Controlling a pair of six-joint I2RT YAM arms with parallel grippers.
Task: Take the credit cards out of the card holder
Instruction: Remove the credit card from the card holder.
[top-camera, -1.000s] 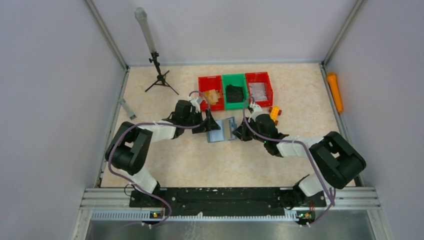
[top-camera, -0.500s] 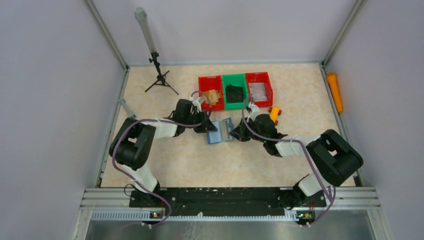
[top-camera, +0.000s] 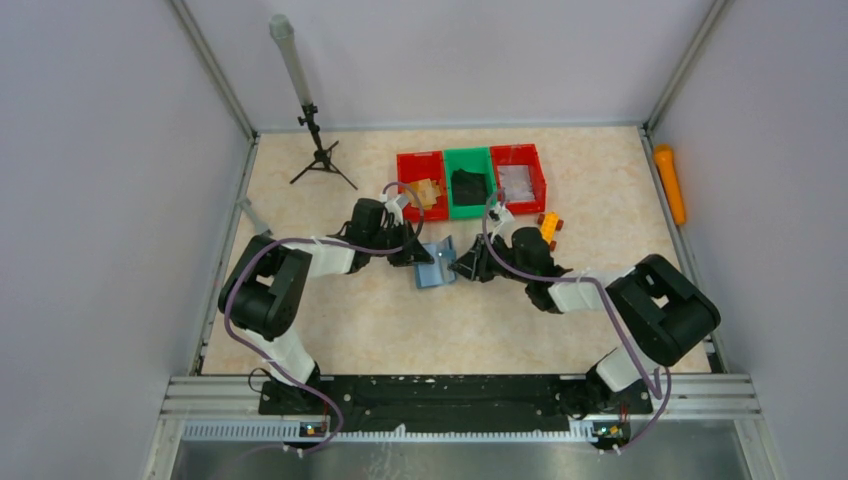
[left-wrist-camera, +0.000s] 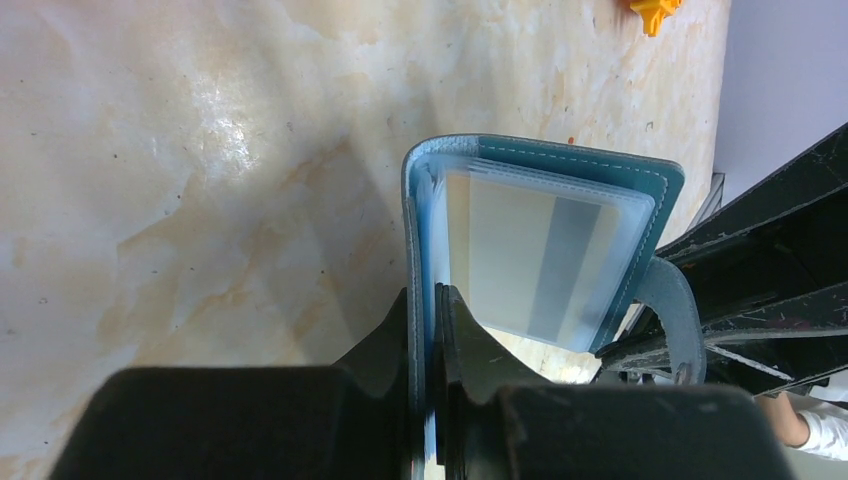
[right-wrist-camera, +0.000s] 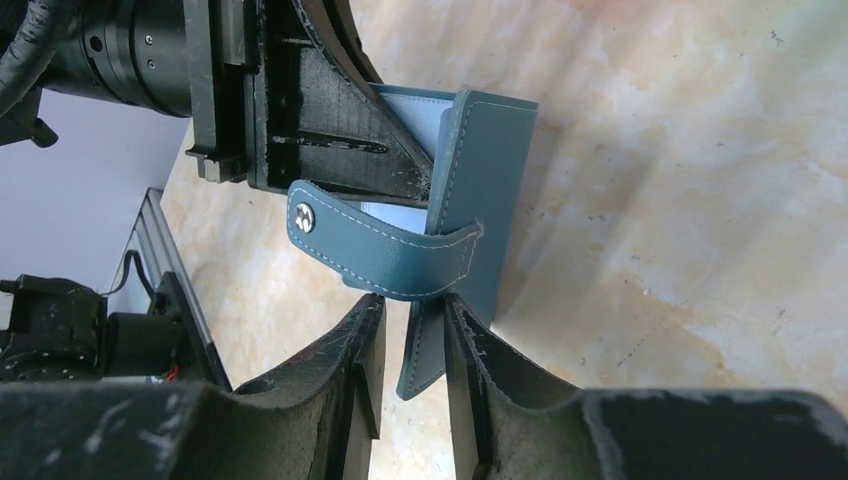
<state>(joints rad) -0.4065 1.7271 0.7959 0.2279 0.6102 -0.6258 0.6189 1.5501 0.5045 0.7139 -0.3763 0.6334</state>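
Observation:
The slate-teal card holder (top-camera: 434, 265) stands half open on its edge between both grippers at mid-table. My left gripper (left-wrist-camera: 430, 300) is shut on its left cover (left-wrist-camera: 412, 230). Inside, clear sleeves hold a pale credit card (left-wrist-camera: 535, 262) with a grey stripe. My right gripper (right-wrist-camera: 412, 310) is open a little. The holder's other cover (right-wrist-camera: 497, 190) hangs between its fingers, resting against the right finger (right-wrist-camera: 462, 335) and apart from the left one. The closure tab (right-wrist-camera: 380, 245) loops across just above the fingertips. In the right wrist view, the left gripper (right-wrist-camera: 330, 130) sits behind the holder.
Two red bins (top-camera: 421, 184) (top-camera: 518, 176) and a green bin (top-camera: 469, 181) with a black lump stand just behind the grippers. An orange toy (top-camera: 548, 225) lies by the right arm, an orange cylinder (top-camera: 669, 183) at the right wall, a small tripod (top-camera: 318, 155) at back left.
My left gripper has shut on the holder's left cover. My right gripper has parted its jaws from a tight grip. The holder has folded narrower and shifted left.

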